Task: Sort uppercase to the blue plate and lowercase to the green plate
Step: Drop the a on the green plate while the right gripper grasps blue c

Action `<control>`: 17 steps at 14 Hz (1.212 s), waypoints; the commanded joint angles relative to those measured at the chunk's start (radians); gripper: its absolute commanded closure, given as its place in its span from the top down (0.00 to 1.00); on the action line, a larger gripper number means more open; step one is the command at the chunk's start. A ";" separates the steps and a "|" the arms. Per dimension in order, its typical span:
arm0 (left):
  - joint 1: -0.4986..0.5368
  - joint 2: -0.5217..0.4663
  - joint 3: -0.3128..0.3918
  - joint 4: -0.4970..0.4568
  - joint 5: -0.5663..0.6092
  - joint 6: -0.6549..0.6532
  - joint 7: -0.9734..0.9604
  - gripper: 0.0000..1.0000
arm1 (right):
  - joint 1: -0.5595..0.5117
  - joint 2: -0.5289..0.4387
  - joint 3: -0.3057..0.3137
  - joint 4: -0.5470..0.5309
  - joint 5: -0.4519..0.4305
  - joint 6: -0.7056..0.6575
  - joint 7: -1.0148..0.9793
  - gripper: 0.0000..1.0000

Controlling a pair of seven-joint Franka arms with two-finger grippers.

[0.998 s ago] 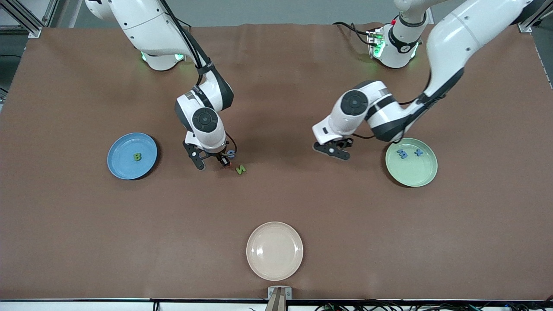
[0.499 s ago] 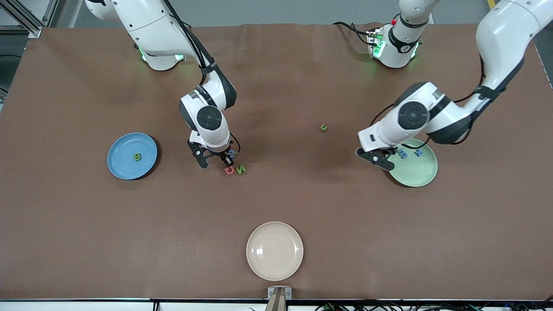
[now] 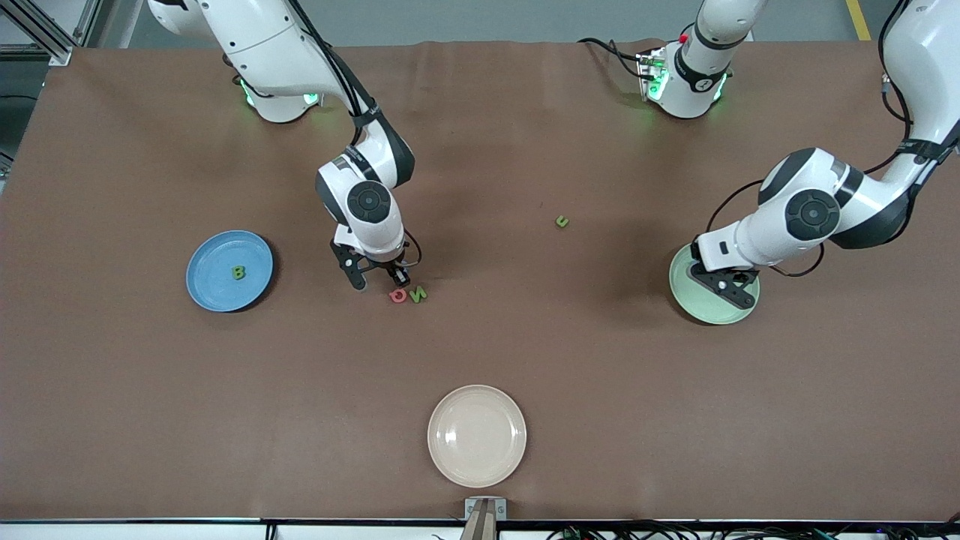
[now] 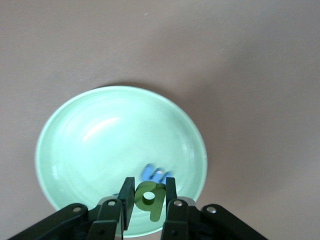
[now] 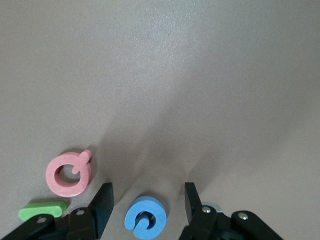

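A: What is obscured?

B: In the front view the left arm covers most of the green plate [image 3: 694, 301], so its contents cannot be read there. The left wrist view shows a blue lowercase piece [image 4: 156, 174] lying in that plate [image 4: 75, 145], partly hidden by the left gripper [image 4: 148, 196]; which letter it is I cannot tell. The blue G [image 5: 145, 218] is masked by the right gripper [image 3: 379, 277] in the front view.

A: Gripper states?

B: The left gripper [image 3: 724, 285], over the green plate, is clenched on a green lowercase letter [image 4: 150, 198]. The right gripper [image 5: 146, 201] is released, its fingers [image 5: 103, 200] spread to either side of the blue G on the counter [image 3: 480, 345].

A: Containers?

B: The blue plate [image 3: 206, 289] holds the green B [image 3: 238, 272]. The cream plate [image 3: 450, 461] sits nearest the camera.

A: Loose pieces?

B: The pink Q [image 3: 397, 295] and green N [image 3: 417, 294] lie close together, just beside the right gripper. A small green letter [image 3: 562, 221] lies apart, mid-counter.
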 commanded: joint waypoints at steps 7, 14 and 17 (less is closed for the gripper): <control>-0.001 0.024 0.103 -0.013 0.131 0.136 0.061 0.09 | 0.019 0.013 -0.001 0.014 -0.008 -0.004 0.027 0.64; -0.028 0.061 0.180 -0.009 0.220 0.203 0.092 0.12 | 0.034 0.013 -0.001 0.014 -0.001 0.004 0.028 0.63; -0.028 0.063 0.181 -0.009 0.220 0.205 0.092 0.30 | 0.042 0.012 -0.001 0.014 -0.001 0.001 0.030 0.59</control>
